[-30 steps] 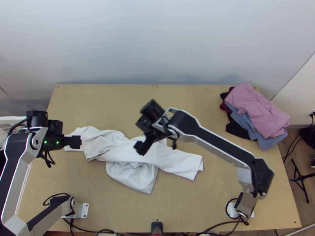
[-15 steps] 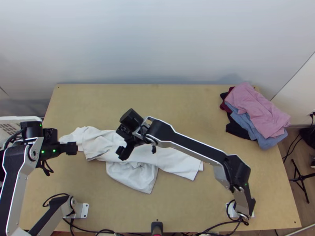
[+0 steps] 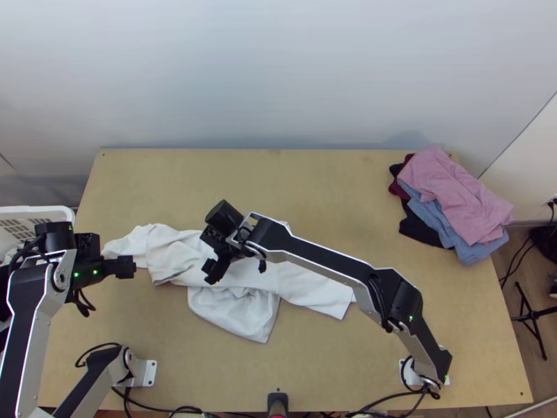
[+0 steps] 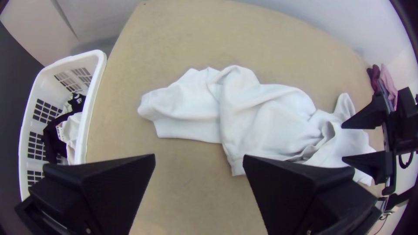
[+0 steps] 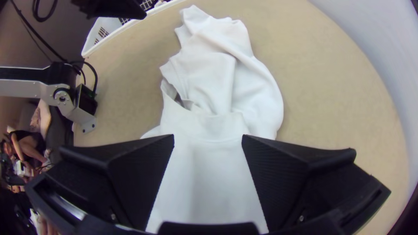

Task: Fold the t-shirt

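The top view looks steeply down from high over the near edge of the table (image 3: 327, 181), facing its far edge, the farthest back of the three. The left wrist view looks down from the left arm (image 3: 28, 313), low over the table's left part, its far edge ahead. The right wrist view looks down from the right arm (image 3: 334, 258), close above the shirt (image 3: 174, 254), facing the left edge. All three share the shirt and basket (image 3: 52, 209); top and left wrist also share the clothes pile (image 3: 456, 195).

Left gripper (image 3: 131, 267), right gripper (image 3: 211, 272) (both agape)
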